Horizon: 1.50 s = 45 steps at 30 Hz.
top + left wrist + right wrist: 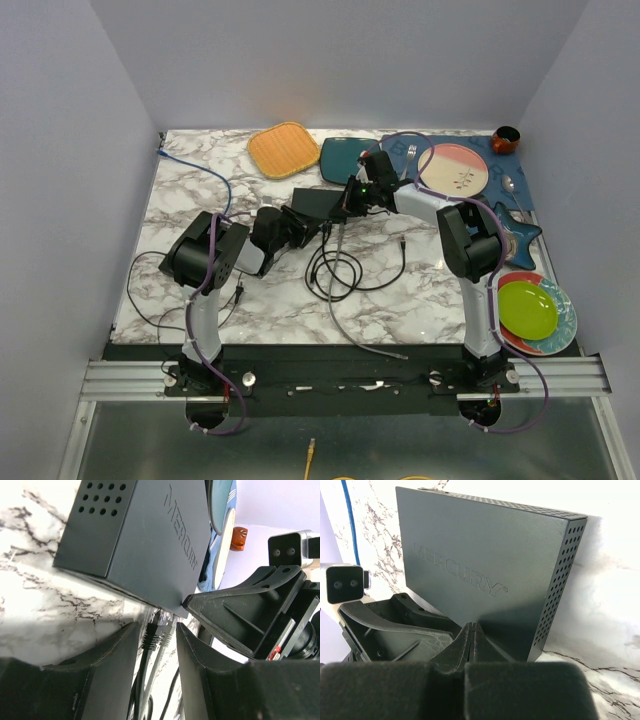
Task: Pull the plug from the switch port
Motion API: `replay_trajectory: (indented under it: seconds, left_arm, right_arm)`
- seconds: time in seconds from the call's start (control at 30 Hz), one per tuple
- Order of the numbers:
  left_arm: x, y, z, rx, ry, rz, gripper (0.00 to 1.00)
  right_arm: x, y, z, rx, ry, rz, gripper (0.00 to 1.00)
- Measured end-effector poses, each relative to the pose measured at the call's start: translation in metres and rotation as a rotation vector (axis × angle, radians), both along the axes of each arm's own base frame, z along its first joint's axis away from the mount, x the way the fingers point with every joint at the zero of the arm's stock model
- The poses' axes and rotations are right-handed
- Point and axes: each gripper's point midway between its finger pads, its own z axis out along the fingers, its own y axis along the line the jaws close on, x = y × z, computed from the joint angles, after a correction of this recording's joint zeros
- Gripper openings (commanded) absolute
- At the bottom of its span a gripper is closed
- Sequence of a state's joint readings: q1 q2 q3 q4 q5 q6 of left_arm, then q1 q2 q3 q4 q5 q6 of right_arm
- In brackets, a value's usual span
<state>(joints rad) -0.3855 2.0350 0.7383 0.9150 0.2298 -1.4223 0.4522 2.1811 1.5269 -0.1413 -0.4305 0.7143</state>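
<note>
Two plugs, a black plug (151,636) and a grey plug (168,630), are sitting side by side in ports on the near edge of the switch (145,535). The switch is lying flat in the middle of the bench (430,300), just in front of the teal square plate (345,158). The left gripper (157,630) is straddling both plugs with its fingers (120,655) spread and not yet pinching either, so the step in hand appears to be lining up the grasp. Which of the two is meant I cannot tell. The right gripper (472,630) is showing its fingers pressed together with nothing between them, their tip resting at the switch's edge as if bracing the box. The next move is probably asking the left fingers to close on one plug body alone, squeezing its latch if it has one, and then to draw straight back along the cable while the right arm is holding the switch down. Loose cables (340,262) are coiling on the marble-patterned bench nearer the arms, and a blue cable (205,170) is trailing along the left side. Pale lilac walls (330,60) are enclosing the space. An orange woven mat (283,148), a pink plate (453,168) and a brown cup (506,139) are lying along the far side, and a green plate (527,308) is topping a stack at the right edge.
</note>
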Motion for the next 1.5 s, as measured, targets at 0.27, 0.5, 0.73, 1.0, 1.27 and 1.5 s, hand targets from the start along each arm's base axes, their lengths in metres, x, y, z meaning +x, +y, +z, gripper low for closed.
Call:
replay_trajectory:
  seconds: [0.27,0.5,0.73,1.0,1.27,1.5]
  left_arm:
    - [0.005,-0.004,0.0,-0.003,-0.006,-0.005,0.51]
    - [0.006,-0.01,0.0,0.002,0.0,-0.014,0.48]
    - [0.006,-0.012,-0.003,0.015,0.012,-0.019,0.39]
    - [0.01,-0.016,0.001,0.013,0.01,-0.025,0.25]
    - [0.01,-0.017,0.003,0.012,0.005,-0.03,0.33]
    - [0.009,-0.017,0.0,0.011,0.007,-0.03,0.39]
  right_arm:
    - [0.0,0.0,0.0,0.0,0.0,0.0,0.01]
    - [0.0,0.0,0.0,0.0,0.001,0.001,0.01]
    - [0.0,0.0,0.0,0.0,0.001,0.001,0.01]
    - [0.0,0.0,0.0,0.0,0.002,0.001,0.01]
    - [-0.001,0.0,0.0,0.0,0.002,0.001,0.01]
    - [-0.001,0.0,0.0,0.001,0.003,0.002,0.01]
